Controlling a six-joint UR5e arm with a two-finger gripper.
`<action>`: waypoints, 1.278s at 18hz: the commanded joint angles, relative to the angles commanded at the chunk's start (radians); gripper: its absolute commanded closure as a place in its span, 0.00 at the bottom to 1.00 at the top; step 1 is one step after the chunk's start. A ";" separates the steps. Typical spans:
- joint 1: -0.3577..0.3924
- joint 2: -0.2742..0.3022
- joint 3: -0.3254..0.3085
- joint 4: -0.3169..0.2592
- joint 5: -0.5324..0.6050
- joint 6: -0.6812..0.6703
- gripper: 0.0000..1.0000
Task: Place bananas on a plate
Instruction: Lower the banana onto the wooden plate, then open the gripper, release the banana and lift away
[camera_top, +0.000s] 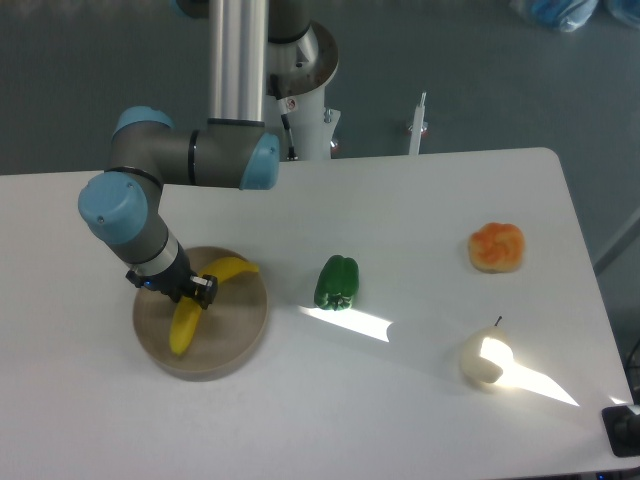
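The bananas (186, 324) are a bright yellow V-shaped bunch lying on the round beige-tan plate (243, 332) at the table's front left. One banana points toward the plate's front, the other toward its back right rim. My gripper (198, 289) reaches in from the left, low over the plate. Its dark fingers sit around the joint of the bunch and look shut on it. The fingertips are partly hidden by the wrist.
A green pepper (337, 282) lies right of the plate. An orange-brown bread roll (497, 247) sits at the right, and a pale pear (481, 361) at the front right in a patch of bright light. The arm's base (300, 70) stands behind the table's back edge.
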 joint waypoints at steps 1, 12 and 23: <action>0.003 0.003 0.002 0.001 0.002 0.002 0.00; 0.078 0.055 0.040 0.009 0.071 0.067 0.00; 0.117 0.121 0.025 -0.038 0.121 0.408 0.00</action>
